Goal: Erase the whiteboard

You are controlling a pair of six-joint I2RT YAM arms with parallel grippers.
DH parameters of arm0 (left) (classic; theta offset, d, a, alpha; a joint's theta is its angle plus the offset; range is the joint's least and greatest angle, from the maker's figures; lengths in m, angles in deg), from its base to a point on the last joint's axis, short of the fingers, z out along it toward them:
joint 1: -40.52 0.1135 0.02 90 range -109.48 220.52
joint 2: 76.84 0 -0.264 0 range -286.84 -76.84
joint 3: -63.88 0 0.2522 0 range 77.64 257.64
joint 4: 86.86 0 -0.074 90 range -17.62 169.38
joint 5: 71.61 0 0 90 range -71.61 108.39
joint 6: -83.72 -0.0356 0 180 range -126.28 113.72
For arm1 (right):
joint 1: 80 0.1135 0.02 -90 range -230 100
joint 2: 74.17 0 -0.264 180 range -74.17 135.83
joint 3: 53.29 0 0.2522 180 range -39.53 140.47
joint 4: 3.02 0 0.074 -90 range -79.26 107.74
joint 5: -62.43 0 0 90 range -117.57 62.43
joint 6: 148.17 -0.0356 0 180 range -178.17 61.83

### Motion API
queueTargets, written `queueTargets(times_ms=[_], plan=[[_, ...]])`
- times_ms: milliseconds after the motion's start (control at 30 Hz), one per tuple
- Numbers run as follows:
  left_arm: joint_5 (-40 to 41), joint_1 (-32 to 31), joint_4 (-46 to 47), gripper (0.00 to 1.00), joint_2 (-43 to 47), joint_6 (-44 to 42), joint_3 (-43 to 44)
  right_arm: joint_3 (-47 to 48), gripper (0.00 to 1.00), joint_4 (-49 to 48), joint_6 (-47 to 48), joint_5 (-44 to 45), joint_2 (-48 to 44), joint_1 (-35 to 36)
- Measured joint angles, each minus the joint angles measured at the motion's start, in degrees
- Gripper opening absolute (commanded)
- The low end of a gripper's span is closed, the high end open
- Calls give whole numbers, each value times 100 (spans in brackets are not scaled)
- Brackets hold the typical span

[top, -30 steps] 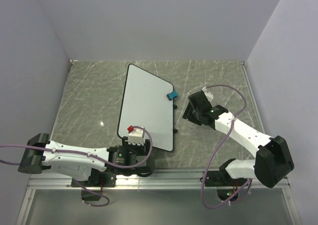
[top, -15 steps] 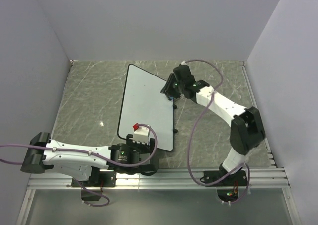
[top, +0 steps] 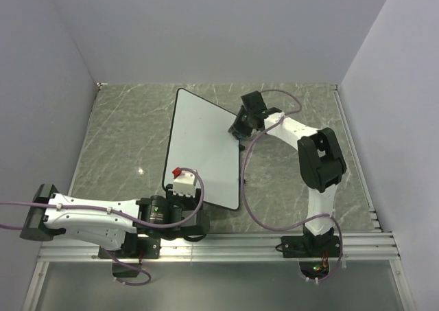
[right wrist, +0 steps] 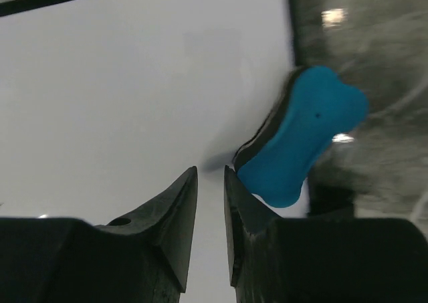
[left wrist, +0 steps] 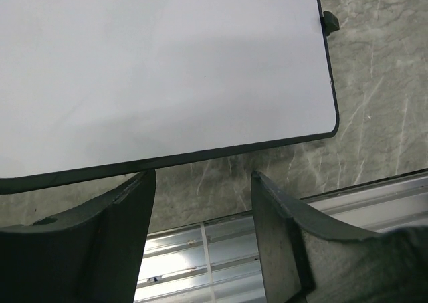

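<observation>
**Right arm swings in over the eraser at the whiteboard's right edge**

Top external view: The whiteboard (top: 204, 150) lies flat on the table (top: 123, 139), tilted, its face reading plain white from here. A second ago the right arm sat back on the table to the right of the board, with the blue eraser showing clear at the board's right edge. Half a second ago its head had reached that edge, and now the right gripper (top: 241, 127) hangs over the same spot, hiding the eraser from this camera. The left arm has barely moved; the left gripper (top: 180, 187) sits at the board's near corner.

Left wrist view: The left jaws stand wide apart with nothing between them, just short of the board's near black rim (left wrist: 200, 154). The white surface above shows no marks in this part.

Right wrist view: The eraser (right wrist: 304, 142) lies at the board's edge, partly on the white and partly over the table, just beyond and to the right of the fingertips. The right jaws are nearly closed, a thin slit between them, and hold nothing.

Judged from this, the right arm has closed in on the eraser but has no grip on it. Whether ink remains anywhere on the board cannot be told.
</observation>
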Motion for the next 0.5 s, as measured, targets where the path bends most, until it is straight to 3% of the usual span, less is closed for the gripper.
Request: queueTargets(times_ms=[300, 400, 500], plan=[[-15, 0, -57, 66, -2, -20, 0, -1388, 30, -63, -28, 9, -422, -737], [-11, 0, -94, 76, -205, -81, 101, -1845, 33, -26, 50, 179, -723, -984], [7, 0, -251, 93, -391, -129, 444, -2153, 43, 133, 175, 369, -1152, -1182]])
